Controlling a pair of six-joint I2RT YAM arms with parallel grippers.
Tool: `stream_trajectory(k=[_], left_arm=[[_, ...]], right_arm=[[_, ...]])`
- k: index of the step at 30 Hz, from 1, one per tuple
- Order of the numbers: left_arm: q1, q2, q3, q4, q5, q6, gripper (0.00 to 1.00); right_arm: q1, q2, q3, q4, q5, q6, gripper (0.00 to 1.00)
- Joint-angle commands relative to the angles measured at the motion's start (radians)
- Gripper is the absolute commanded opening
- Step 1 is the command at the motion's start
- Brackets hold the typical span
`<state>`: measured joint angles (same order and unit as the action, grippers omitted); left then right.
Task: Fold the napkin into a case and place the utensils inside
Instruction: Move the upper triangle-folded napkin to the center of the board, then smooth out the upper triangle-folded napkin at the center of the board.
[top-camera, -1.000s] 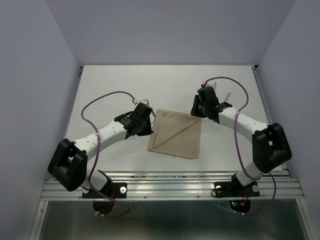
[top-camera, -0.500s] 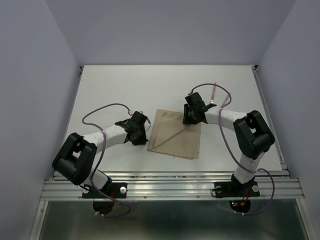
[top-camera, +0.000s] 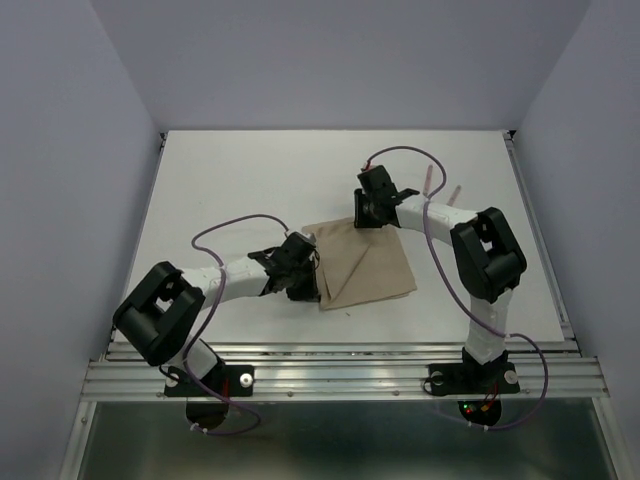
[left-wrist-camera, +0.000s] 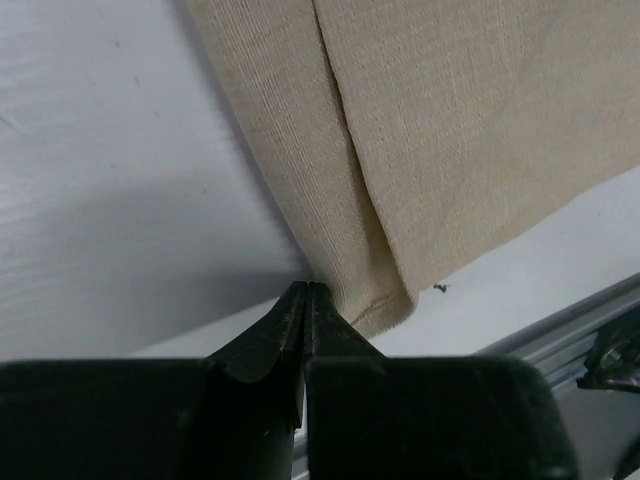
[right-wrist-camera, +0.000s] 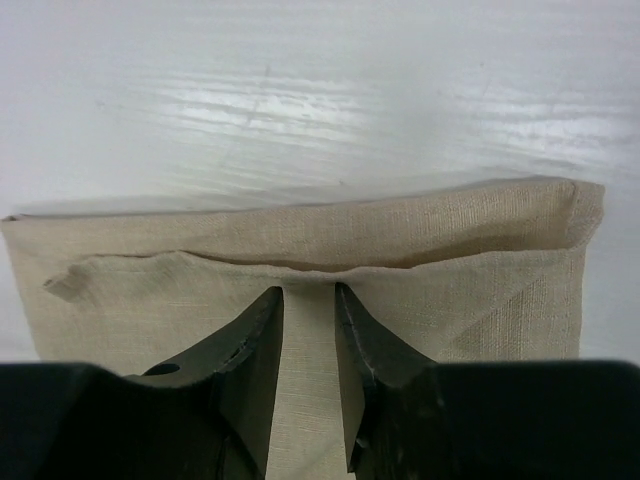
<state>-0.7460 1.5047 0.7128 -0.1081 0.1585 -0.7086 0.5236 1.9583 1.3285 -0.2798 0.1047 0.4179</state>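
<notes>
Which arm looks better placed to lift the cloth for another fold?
Right, probably: the right gripper sits on the far edge of the napkin, jaws apart with cloth between them. The left gripper is shut, its tips at the near corner.

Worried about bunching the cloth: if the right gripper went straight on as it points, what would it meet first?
Likely the raised fold edge of the napkin, just ahead of the right gripper. Past the cloth, only bare table shows.

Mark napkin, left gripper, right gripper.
napkin (top-camera: 372, 262), top view, middle of the cloth.
left gripper (left-wrist-camera: 305, 288), left wrist view, where the closed fingertips meet.
right gripper (right-wrist-camera: 309, 292), right wrist view, gap between the fingertips.
</notes>
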Motion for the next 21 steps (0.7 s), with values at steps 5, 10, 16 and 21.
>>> stream_trajectory(k=[5,10,16,21], left_arm=[[0.081,-0.22,-0.004,-0.203,-0.099,0.012,0.12],[0.279,-0.362,-0.009,-0.26,-0.097,0.073,0.16],[0.347,-0.399,0.051,-0.292,-0.12,0.052,0.16],[0.349,-0.348,0.039,-0.239,-0.074,0.044,0.16]], right_arm=[[0.067,-0.058,0.08,-0.042,-0.01,-0.041,0.36],[0.167,-0.113,0.019,-0.061,0.035,0.013,0.38],[0.271,-0.281,-0.216,-0.012,0.039,0.149,0.34],[0.355,-0.323,-0.314,-0.003,0.027,0.226,0.33]])
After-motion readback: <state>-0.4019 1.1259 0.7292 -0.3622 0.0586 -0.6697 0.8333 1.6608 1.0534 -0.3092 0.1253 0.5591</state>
